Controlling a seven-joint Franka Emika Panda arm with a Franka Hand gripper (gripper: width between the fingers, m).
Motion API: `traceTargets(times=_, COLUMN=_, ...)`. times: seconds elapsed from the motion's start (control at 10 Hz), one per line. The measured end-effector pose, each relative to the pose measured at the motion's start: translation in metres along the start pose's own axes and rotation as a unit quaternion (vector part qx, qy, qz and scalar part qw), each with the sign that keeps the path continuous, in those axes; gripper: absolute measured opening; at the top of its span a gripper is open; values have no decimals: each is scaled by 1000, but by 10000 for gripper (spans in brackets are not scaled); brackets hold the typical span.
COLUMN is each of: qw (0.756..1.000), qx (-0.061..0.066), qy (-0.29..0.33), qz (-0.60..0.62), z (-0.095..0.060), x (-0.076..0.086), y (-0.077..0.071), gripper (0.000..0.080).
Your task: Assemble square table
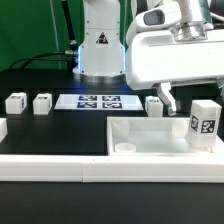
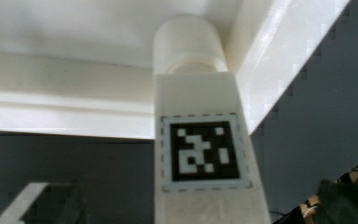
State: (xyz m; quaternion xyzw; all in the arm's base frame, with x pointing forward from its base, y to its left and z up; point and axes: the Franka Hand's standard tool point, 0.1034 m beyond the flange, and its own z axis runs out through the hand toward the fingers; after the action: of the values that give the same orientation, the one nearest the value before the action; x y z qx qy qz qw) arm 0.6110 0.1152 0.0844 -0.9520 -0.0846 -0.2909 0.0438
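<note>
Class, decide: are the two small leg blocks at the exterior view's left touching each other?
Apart. The exterior view shows black table between the leftmost leg block and the neighbouring leg block.

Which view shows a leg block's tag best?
Wrist view: the leg block in front of the camera fills mid-frame, its tag large and face-on. The exterior view shows only a small tag on the leg block at the exterior view's right; whether that is the same block, I cannot tell.
</note>
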Motion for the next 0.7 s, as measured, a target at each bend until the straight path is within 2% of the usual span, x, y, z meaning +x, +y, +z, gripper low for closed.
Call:
traceTargets(times=0.4, qw=1000, qx=0, qy=0, qz=0, z=0, x=0, y=0, gripper=649)
traceTargets(times=0.5, qw=1000, qx=1, qy=-12, qz=19, z=1, x=-1, y=-3, gripper=649)
traceTargets(times=0.6, qw=998, qx=6, qy=-36, qz=47, z=0, x=6, y=-15, gripper=649)
traceTargets(times=0.7, qw=998, qx=7, qy=-43, qz=48, z=-1, x=14, y=-18, gripper=649)
